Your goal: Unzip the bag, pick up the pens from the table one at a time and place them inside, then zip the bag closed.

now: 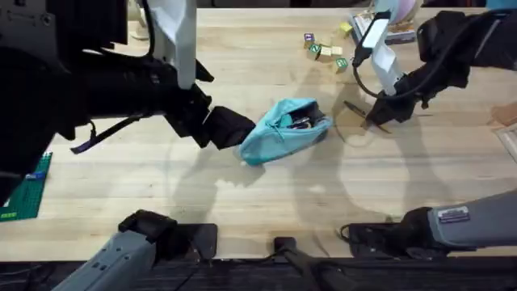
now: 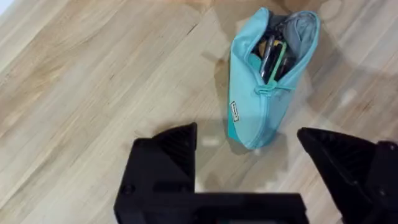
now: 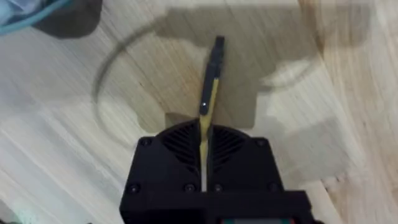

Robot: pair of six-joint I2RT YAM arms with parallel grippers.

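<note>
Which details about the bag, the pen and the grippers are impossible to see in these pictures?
- Bag contents: overhead too small; left wrist view shows dark pens jumbled, uncountable.
- Yellow pen's lower end: right wrist view, hidden between the right gripper fingers.

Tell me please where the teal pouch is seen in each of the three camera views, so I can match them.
Overhead: the bag lies at the table's middle, unzipped, between the two grippers.
Left wrist: it stands beyond the open left gripper, mouth open with pens inside.
Right wrist: a blurred teal edge sits at one corner.
Shared landmark: the pale plank table, and the yellow pen gripped by the right gripper.
</note>
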